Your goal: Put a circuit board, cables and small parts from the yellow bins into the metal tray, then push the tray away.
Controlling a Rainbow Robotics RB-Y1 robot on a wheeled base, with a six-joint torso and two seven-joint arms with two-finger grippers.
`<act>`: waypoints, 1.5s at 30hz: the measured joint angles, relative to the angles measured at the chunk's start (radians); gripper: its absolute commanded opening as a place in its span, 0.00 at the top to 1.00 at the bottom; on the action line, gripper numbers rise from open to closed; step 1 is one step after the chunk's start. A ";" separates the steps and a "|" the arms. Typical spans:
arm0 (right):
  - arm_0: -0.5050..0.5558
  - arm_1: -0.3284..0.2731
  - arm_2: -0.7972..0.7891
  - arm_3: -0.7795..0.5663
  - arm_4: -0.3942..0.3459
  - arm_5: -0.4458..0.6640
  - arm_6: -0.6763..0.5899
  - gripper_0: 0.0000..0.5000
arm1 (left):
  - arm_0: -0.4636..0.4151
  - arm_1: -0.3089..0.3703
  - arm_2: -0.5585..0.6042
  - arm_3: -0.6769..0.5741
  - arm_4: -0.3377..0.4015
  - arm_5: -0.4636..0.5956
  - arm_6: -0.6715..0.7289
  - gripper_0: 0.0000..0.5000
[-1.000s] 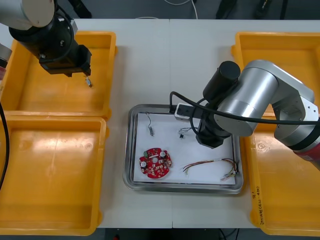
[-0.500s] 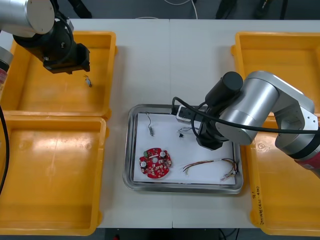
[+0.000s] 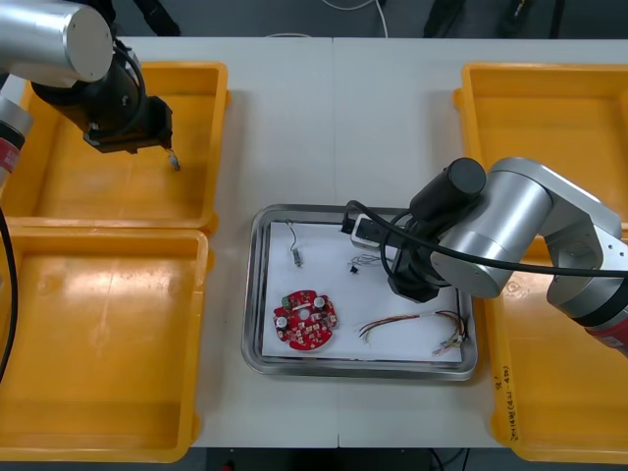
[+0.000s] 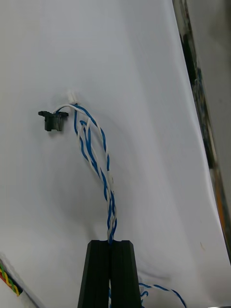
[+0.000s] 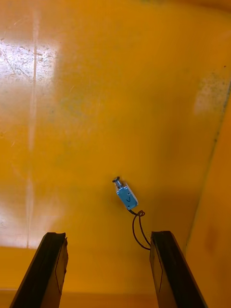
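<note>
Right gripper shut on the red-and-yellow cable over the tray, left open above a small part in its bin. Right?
No: the right gripper is shut on the twisted blue and white cable, per the right wrist view. The rest holds.

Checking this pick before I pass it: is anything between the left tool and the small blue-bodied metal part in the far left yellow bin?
Nothing visible. The small blue-bodied metal part lies on the bare floor of the yellow bin, just ahead of the open left tool.
</note>
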 measured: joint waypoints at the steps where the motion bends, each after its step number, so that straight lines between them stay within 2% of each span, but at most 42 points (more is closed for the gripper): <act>1: 0.000 -0.002 0.000 0.000 0.000 0.000 0.000 1.00 | 0.000 -0.002 -0.002 0.007 0.000 -0.007 0.000 0.00; 6: 0.001 -0.006 0.000 0.000 0.004 -0.001 0.000 0.99 | 0.000 -0.019 -0.003 0.023 -0.001 -0.031 0.000 0.00; 8: 0.001 -0.006 0.000 0.000 0.008 -0.001 0.000 0.78 | 0.000 -0.024 -0.003 0.024 -0.005 -0.033 0.000 0.00; 9: 0.001 -0.006 0.000 0.000 0.009 -0.001 0.000 0.52 | 0.000 -0.026 -0.003 0.024 -0.007 -0.033 0.000 0.00; 11: 0.001 -0.006 0.000 0.000 0.009 -0.001 0.000 0.12 | 0.000 -0.030 -0.003 0.027 -0.012 -0.034 0.000 0.00; 12: 0.001 -0.006 0.000 0.000 0.010 -0.001 0.000 0.00 | 0.000 -0.033 -0.003 0.030 -0.014 -0.036 0.000 0.00; 22: 0.001 -0.006 0.000 0.000 0.019 -0.002 0.000 0.00 | -0.001 -0.058 -0.003 0.125 -0.024 -0.116 -0.001 0.00; 33: 0.000 -0.006 -0.002 -0.003 0.024 0.001 0.000 0.00 | -0.001 -0.061 -0.045 0.154 -0.032 -0.153 -0.002 0.00; 38: -0.016 -0.006 -0.027 -0.022 0.008 0.121 0.000 0.00 | -0.001 -0.062 -0.048 0.174 -0.032 -0.161 -0.003 0.00; 45: -0.062 -0.002 -0.132 -0.056 -0.070 0.317 -0.001 0.00 | -0.001 -0.062 -0.061 0.183 -0.032 -0.178 -0.004 0.00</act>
